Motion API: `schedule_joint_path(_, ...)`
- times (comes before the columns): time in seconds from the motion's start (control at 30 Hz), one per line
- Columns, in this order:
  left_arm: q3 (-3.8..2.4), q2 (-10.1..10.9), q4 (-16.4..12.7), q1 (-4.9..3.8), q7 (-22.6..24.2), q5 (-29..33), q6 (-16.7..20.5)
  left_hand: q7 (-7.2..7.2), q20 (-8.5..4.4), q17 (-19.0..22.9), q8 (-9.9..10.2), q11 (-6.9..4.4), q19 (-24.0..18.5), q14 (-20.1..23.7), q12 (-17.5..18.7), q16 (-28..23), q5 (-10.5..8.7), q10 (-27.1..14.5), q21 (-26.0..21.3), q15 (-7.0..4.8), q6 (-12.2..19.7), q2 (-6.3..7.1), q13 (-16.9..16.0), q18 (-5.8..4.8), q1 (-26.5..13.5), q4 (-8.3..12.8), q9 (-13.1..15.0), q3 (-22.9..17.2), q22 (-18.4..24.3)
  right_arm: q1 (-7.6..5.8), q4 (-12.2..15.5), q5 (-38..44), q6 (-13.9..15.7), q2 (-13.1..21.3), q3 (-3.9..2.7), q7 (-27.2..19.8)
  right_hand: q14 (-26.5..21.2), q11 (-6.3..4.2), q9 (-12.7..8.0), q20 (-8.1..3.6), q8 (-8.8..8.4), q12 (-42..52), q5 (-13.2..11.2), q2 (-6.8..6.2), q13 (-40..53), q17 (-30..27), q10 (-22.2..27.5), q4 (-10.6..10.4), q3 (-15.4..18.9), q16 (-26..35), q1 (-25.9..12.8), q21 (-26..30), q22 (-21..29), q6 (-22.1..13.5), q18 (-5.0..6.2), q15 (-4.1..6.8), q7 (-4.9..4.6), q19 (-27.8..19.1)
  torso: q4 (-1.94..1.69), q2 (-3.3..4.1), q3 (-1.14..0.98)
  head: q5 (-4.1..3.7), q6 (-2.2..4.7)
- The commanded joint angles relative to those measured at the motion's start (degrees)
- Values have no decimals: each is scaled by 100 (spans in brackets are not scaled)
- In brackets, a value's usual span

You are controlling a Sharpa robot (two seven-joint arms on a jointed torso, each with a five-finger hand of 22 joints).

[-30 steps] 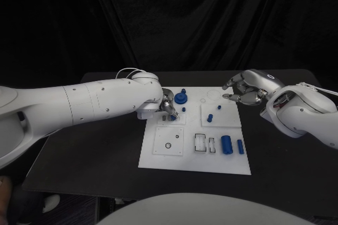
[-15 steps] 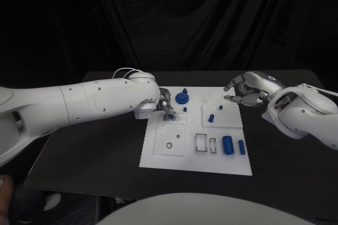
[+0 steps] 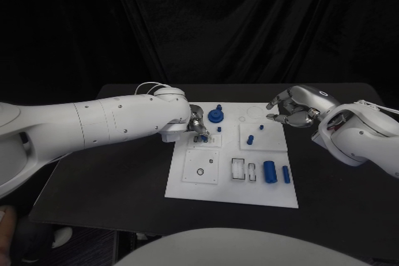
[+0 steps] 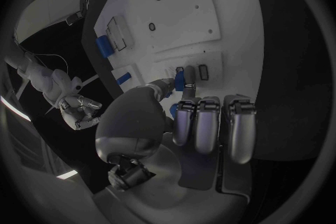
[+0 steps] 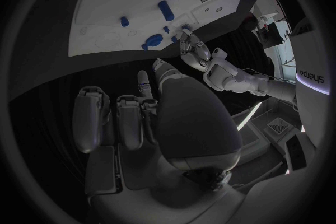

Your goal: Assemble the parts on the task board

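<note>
Over board (image 3: pixel 231 188), far-left slot: left hand (image 3: pixel 196 126) pinching blue peg (image 3: pixel 204 138); tilt risks jamming. Right hand (image 3: pixel 293 109) curled, empty.

"edeys" on a white panel (image 5: pixel 316 75)

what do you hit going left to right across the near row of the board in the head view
small black ring → outlined rectangular slot → narrower slot → thick blue cylinder → thin blue pin
</note>
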State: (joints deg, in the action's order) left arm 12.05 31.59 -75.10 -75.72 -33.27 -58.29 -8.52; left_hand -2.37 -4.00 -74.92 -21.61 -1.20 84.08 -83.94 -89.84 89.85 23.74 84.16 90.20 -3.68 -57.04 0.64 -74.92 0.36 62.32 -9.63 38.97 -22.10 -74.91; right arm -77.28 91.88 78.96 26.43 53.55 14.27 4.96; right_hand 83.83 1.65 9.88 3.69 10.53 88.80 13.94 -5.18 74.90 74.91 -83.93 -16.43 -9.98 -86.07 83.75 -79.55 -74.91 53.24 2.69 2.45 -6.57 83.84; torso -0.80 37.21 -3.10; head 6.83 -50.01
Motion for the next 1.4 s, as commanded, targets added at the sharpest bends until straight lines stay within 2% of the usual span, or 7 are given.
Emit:
schedule_joint_path(0.03,4,-12,0,50,49,-10,49,-30,-17,-1508,25,-16,592,-606,-16,15,-40,584,-20,-20,25,-15,-1508,-36,-62,0,8,-34,-1509,14,27,23,-60,19,-4,130,478,34,-9,42,13,-28,-29,4,1271,913,-423,4,-23,37,-35,14,-1105,41,0,-38,-16,140,-1,4,-2,-8,1)
schedule_joint_path(0.27,4,-2,-39,97,41,-10,40,-33,-15,-1508,36,-13,592,-606,-16,15,-83,584,-20,-18,25,-25,-1508,-36,-83,-5,18,-43,-1509,14,36,21,-92,33,-4,155,476,33,-10,42,14,-36,-31,11,1260,905,-414,1,-23,44,-44,19,-1103,46,2,-37,-15,138,9,-4,-9,-4,1)
schedule_joint_path(0.47,4,1,-65,116,43,-10,34,-33,-15,-1508,39,-13,592,-606,-16,15,-92,584,-20,-17,25,-28,-1508,-36,-86,-6,20,-47,-1509,14,39,14,-119,24,-4,172,476,33,-10,42,14,-36,-31,11,1260,905,-414,1,-23,44,-44,19,-1103,46,2,-37,-15,138,8,-2,-6,0,1)
schedule_joint_path(1.0,4,53,-99,133,35,-10,38,-31,-14,-1508,42,-13,592,-606,-16,15,-100,584,-20,-17,24,-30,-1508,-36,-86,0,24,-53,-1509,14,9,11,-200,3,-4,224,475,31,-12,42,15,-51,-31,16,1235,900,-395,2,-24,47,-47,24,-1102,50,3,-36,-13,136,10,-4,-2,19,1)
schedule_joint_path(1.13,4,52,-88,135,37,-10,47,-37,-12,-1508,59,-9,592,-606,-16,15,-180,584,-20,-14,23,-27,-1508,-36,-122,-2,41,-56,-1509,15,3,11,-221,-4,-4,232,475,31,-12,42,15,-51,-31,16,1235,900,-395,2,-24,47,-47,24,-1102,50,3,-36,-13,136,5,-7,-3,12,1)
schedule_joint_path(1.4,4,65,-66,138,48,-10,51,-35,-11,-1508,63,-9,592,-606,-16,15,-206,584,-20,-14,20,-30,-1508,-36,-126,2,47,-61,-1509,16,-9,11,-268,-4,-4,263,473,30,-14,42,14,-63,-30,18,1218,891,-382,5,-26,54,-46,40,-1096,49,7,-36,-12,130,9,-5,0,25,1)
